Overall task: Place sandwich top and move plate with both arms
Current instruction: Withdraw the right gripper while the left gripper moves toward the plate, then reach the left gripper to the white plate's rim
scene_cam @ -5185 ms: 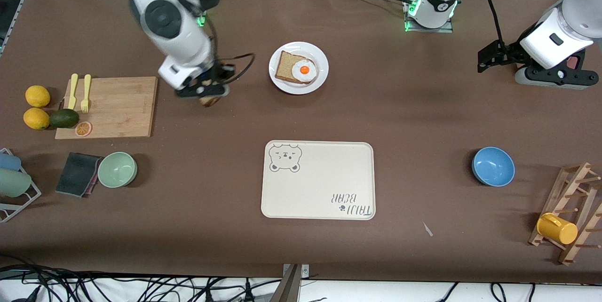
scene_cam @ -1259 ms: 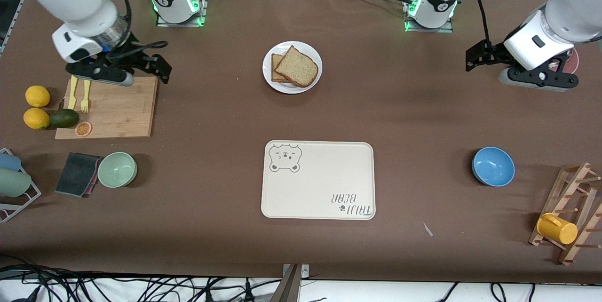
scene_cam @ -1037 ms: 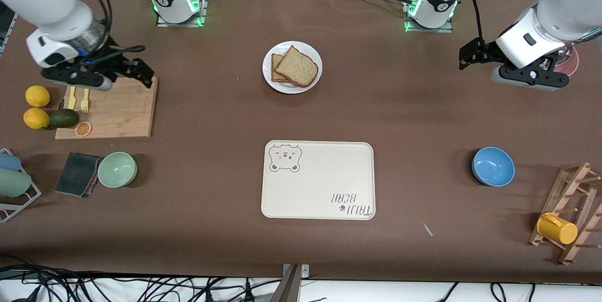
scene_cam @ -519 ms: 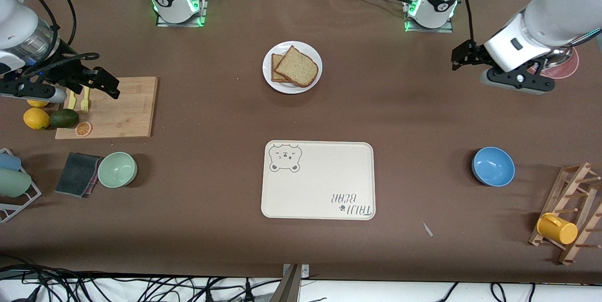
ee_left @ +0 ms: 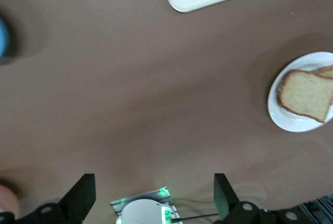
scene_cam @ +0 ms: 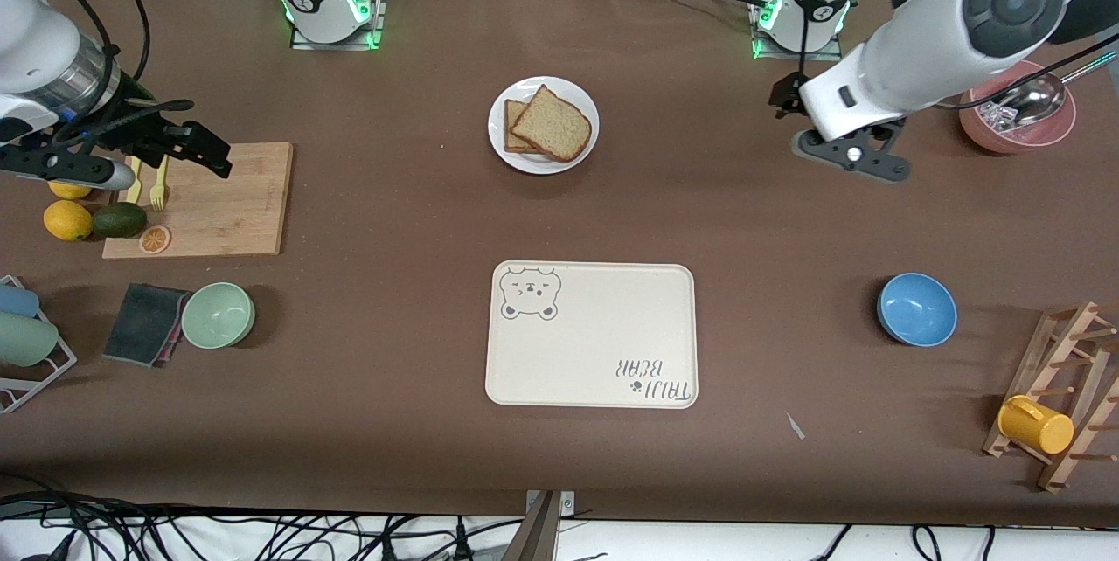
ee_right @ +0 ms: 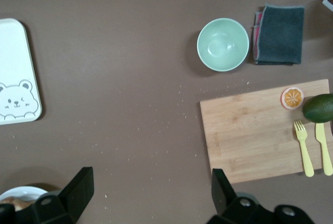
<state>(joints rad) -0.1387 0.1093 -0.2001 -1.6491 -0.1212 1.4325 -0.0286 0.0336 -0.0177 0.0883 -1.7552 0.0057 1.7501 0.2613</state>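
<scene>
The sandwich top (scene_cam: 552,124), a bare speckled bread slice, lies on another slice on the white plate (scene_cam: 538,166), between the arms' bases and the tray. No egg shows. My right gripper (scene_cam: 109,163) is open and empty, up over the end of the cutting board (scene_cam: 218,198) where the fork and knife lie. My left gripper (scene_cam: 852,157) is open and empty, above bare table beside the plate, toward the left arm's end. The left wrist view shows its gripper (ee_left: 152,199), the plate (ee_left: 289,122) and the top slice (ee_left: 306,94). The right wrist view shows its gripper (ee_right: 151,193) and the plate's rim (ee_right: 13,192).
The cream bear tray (scene_cam: 594,342) lies nearer the front camera than the plate. A green bowl (scene_cam: 218,315), dark cloth (scene_cam: 144,322), lemons and an avocado (scene_cam: 119,219) sit at the right arm's end. A blue bowl (scene_cam: 916,308), pink bowl with spoon (scene_cam: 1014,115) and mug rack (scene_cam: 1062,395) sit at the left arm's end.
The right gripper carried the bread slice, which now covers the egg slice on the plate; it has drawn back over the cutting board. The left arm has swung toward the plate, uncovering the pink bowl.
</scene>
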